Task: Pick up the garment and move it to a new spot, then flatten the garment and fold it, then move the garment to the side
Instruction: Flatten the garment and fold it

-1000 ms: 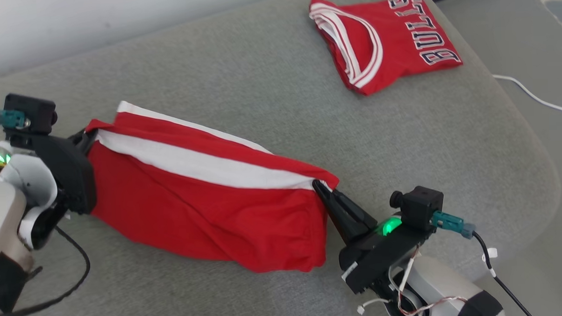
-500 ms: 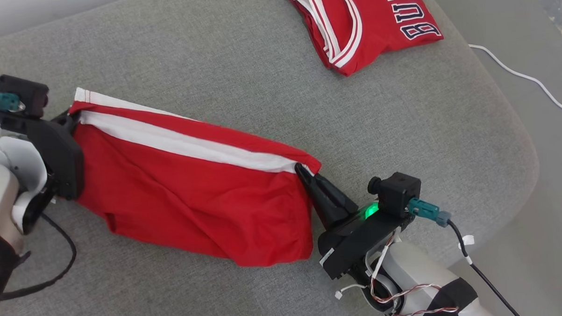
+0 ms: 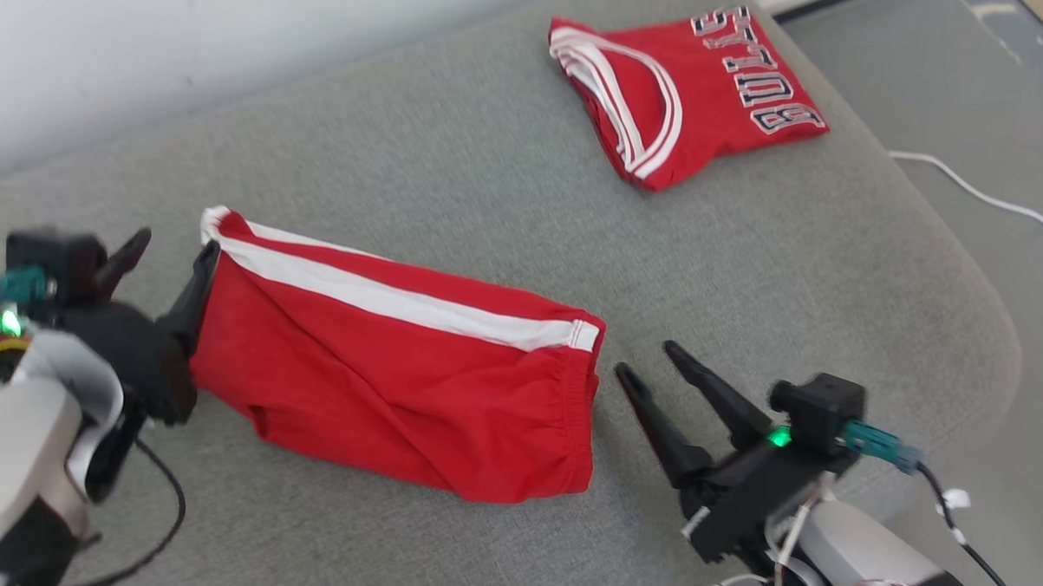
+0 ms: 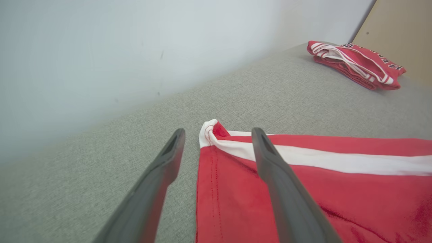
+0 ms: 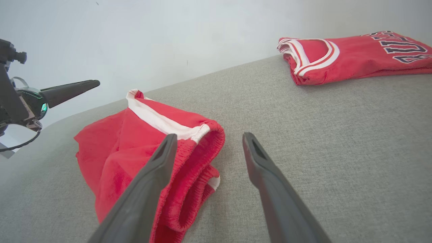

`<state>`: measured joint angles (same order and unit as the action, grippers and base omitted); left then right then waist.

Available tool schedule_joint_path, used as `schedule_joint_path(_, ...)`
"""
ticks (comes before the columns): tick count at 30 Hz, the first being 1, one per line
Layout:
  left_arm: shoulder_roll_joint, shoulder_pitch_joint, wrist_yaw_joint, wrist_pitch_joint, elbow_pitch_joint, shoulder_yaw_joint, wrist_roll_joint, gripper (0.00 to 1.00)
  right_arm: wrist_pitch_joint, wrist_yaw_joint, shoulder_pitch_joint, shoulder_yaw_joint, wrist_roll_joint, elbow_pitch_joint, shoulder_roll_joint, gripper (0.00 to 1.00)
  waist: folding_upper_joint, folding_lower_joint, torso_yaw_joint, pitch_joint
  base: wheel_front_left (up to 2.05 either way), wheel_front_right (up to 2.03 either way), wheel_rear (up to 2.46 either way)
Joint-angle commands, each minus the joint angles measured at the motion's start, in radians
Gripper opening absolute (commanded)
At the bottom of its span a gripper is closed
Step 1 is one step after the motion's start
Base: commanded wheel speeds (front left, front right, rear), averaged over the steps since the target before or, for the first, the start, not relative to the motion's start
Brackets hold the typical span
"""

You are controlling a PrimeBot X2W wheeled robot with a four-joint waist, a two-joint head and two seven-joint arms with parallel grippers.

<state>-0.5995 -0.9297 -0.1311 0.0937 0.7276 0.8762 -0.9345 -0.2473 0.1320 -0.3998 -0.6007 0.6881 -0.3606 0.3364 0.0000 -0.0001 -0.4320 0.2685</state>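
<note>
The left gripper [image 4: 217, 131] has its jaws apart, with the corner of the red shorts [image 4: 303, 189] showing between them. The shorts lie on a grey cushion [image 4: 84, 175]. A folded red jersey [image 4: 357, 64] lies well beyond.

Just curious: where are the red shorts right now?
Head view, centre-left: the red shorts lie on the grey cushion between the left end effector and right end effector, with the folded jersey apart at upper right.
</note>
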Motion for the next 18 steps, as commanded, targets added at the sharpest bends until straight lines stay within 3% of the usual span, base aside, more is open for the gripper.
schedule_joint_path(1,0.001,0.05,0.001,0.051,0.002,-0.008,-0.019,1.0,0.003,-0.002,0.045,0.03,-0.004,0.034,0.015,1.0,0.0,0.0001,0.042,-0.085,0.0,0.0,0.0)
schedule_joint_path(9,0.004,0.229,0.032,0.17,-0.024,-0.097,-0.047,1.0,0.0,-0.002,0.211,0.193,-0.056,0.164,0.017,1.0,0.0,0.0001,0.105,-0.197,0.0,0.0,0.0)
schedule_joint_path(18,0.027,0.494,0.136,0.171,-0.269,-0.397,0.113,1.0,-0.013,-0.002,0.391,0.385,-0.189,0.268,-0.059,1.0,0.0,0.0001,0.208,-0.257,0.0,0.0,0.0)
